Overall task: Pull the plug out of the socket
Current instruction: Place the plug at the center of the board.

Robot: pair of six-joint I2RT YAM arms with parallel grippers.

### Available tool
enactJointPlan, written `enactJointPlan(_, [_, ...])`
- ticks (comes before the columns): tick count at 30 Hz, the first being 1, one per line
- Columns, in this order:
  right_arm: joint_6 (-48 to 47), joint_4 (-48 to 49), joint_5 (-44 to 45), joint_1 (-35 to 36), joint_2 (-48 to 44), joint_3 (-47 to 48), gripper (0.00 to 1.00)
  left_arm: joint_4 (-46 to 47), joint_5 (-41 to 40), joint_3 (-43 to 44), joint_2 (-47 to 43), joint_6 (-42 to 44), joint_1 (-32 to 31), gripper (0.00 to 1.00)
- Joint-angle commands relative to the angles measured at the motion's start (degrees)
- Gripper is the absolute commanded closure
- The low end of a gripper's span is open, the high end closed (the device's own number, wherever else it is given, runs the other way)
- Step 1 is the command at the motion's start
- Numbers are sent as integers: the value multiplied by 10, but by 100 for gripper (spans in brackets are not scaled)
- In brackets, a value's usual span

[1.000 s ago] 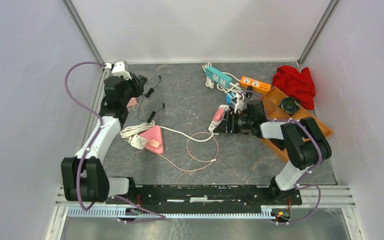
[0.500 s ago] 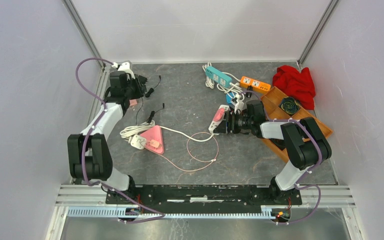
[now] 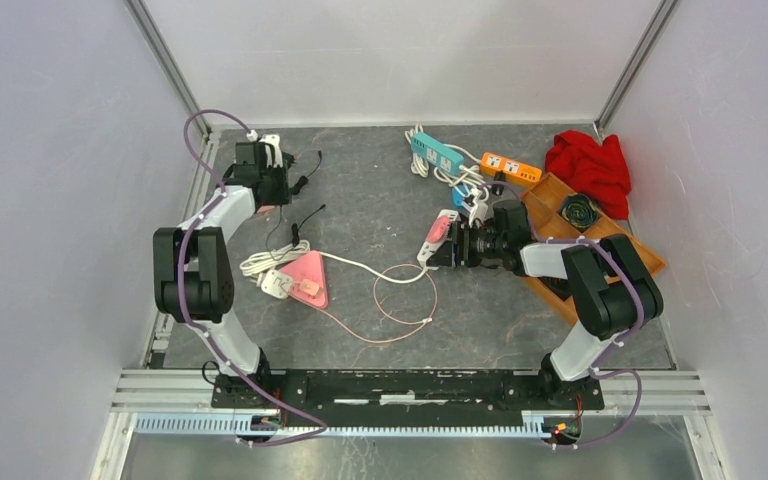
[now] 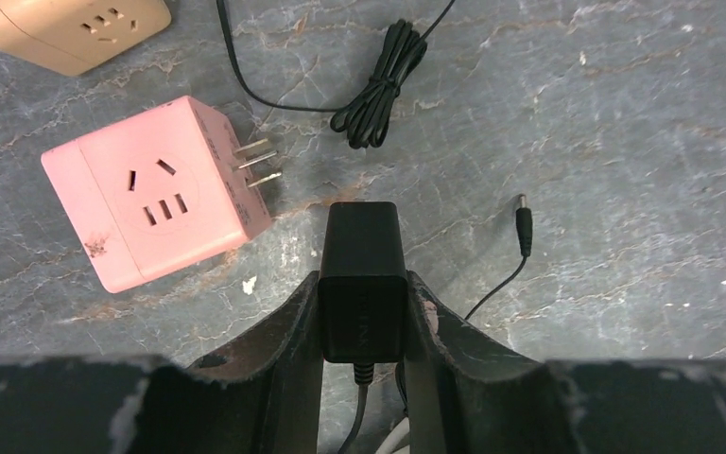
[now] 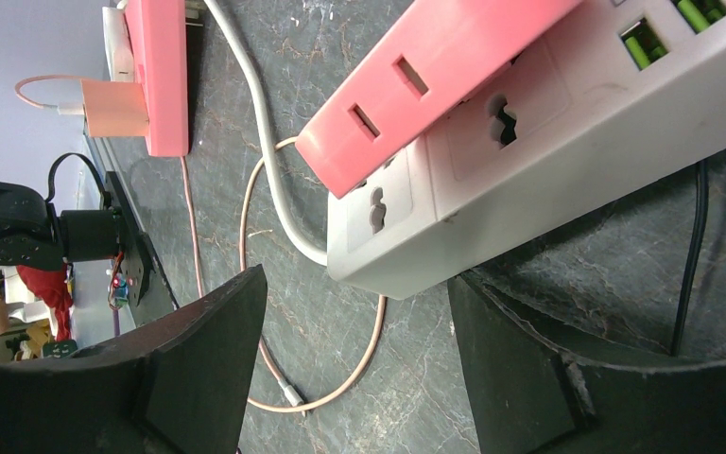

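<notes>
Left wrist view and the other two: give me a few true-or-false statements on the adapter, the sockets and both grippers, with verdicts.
1. The left gripper is shut on the black adapter. True.
2. The black adapter is plugged into the pink cube socket. False: they lie apart, and the holes on the socket's face are empty.
3. The right gripper is shut tight. False: its jaws stand wide at the end of the white power strip.
4. A red cloth lies in the far right corner. True.
</notes>
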Motion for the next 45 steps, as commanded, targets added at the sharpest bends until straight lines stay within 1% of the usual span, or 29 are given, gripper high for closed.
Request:
enactJointPlan(1, [-8, 16, -11, 1, -13, 23, 23, -15, 5, 28, 16, 63, 2, 97])
enactJointPlan(6, [-9, 16, -12, 2, -12, 23, 23, -50, 17, 67, 62, 67, 2, 96])
enactJointPlan(11, [-15, 15, -13, 3, -14, 24, 22, -104, 22, 168, 99, 61, 2, 95])
enactJointPlan(15, [-21, 11, -13, 2, -12, 26, 22, -134, 8, 244, 113, 70, -6, 92])
enactJointPlan(20, [-24, 7, -12, 3, -5, 29, 21, -130, 10, 332, 110, 56, -8, 92])
enactJointPlan(24, [-28, 4, -12, 3, -3, 31, 21, -118, 36, 410, 121, 23, -7, 91])
enactJointPlan(26, [-29, 3, -13, 3, -3, 32, 21, -113, 49, 432, 131, 22, -7, 89])
enactJointPlan(27, [-30, 2, -13, 3, -2, 32, 20, -112, 56, 431, 136, 8, -6, 89])
enactJointPlan(33, [-30, 3, -19, 2, 0, 33, 20, -112, 108, 372, 173, 0, -7, 88])
enactJointPlan(36, [-30, 2, -20, 2, 1, 34, 20, -111, 130, 359, 196, -7, -7, 88])
enactJointPlan(42, [-33, 0, -20, 2, -1, 35, 20, -116, 128, 352, 236, -18, -7, 86])
enactJointPlan(44, [-33, 0, -21, 3, 0, 35, 20, -118, 123, 349, 246, -21, -7, 84])
enactJointPlan(45, [-33, 0, -21, 2, 1, 35, 20, -119, 119, 346, 249, -24, -7, 80])
